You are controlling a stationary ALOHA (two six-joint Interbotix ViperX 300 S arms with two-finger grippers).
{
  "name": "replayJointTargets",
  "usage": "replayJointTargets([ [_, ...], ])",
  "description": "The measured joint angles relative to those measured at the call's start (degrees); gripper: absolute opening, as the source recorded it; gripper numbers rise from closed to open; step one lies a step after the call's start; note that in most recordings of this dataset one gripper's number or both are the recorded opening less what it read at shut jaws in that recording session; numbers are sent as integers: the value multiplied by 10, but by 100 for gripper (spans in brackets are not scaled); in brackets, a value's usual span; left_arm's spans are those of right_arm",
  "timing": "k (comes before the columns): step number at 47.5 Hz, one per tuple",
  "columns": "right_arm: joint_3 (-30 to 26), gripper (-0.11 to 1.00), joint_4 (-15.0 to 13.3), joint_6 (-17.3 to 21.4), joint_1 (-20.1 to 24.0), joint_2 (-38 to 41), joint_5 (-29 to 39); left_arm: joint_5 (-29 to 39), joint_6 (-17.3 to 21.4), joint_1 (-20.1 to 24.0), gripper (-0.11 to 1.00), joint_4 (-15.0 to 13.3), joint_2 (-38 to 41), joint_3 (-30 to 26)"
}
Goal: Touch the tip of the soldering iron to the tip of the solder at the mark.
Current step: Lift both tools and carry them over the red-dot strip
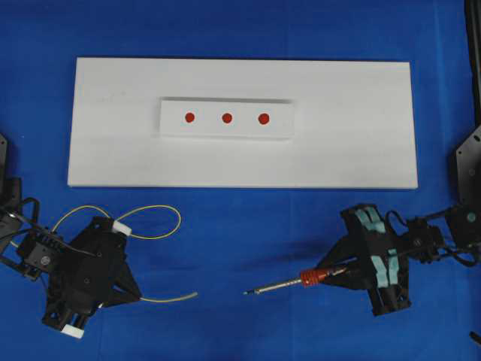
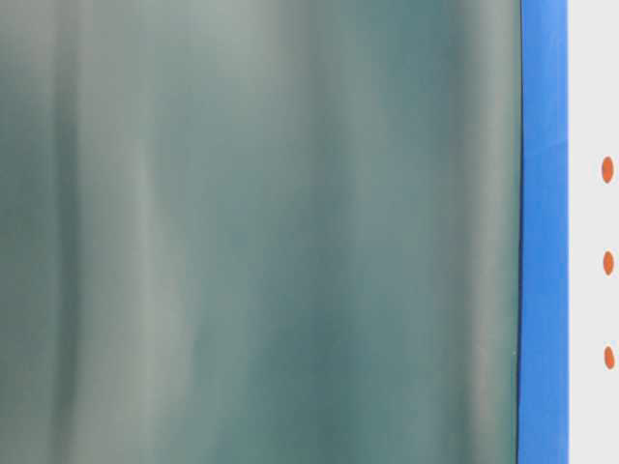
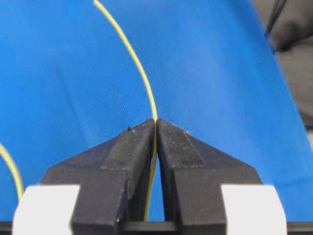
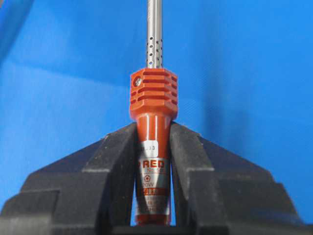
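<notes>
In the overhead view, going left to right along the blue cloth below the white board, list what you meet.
left gripper → free end of the solder → tip of the soldering iron → its red-orange handle → right gripper

L gripper point(image 1: 129, 289) & R gripper point(image 1: 336, 272) both low, jaws pinched tight, pointing inward toward each other.

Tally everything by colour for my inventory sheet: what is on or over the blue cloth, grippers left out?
White: 2, the large board and the small strip on it
Red: 4, three dots and the soldering iron
Yellow: 1, the solder
Total: 7
</notes>
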Motion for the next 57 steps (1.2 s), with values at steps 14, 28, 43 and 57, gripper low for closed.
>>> replayJointTargets([
  [14,-62,6,-23,-11,-62,-72,197,174,-19,20,2,1,-66,-41],
  [28,-103,6,-56,-11,-119,-79,286,190,-24,62,2,3,-80,-41],
  [43,-133,6,-106,-11,-243,-83,371,239,-16,220,2,3,-110,-41],
  [57,-141,6,-152,-11,-346,-83,392,268,29,352,2,9,-120,-51],
])
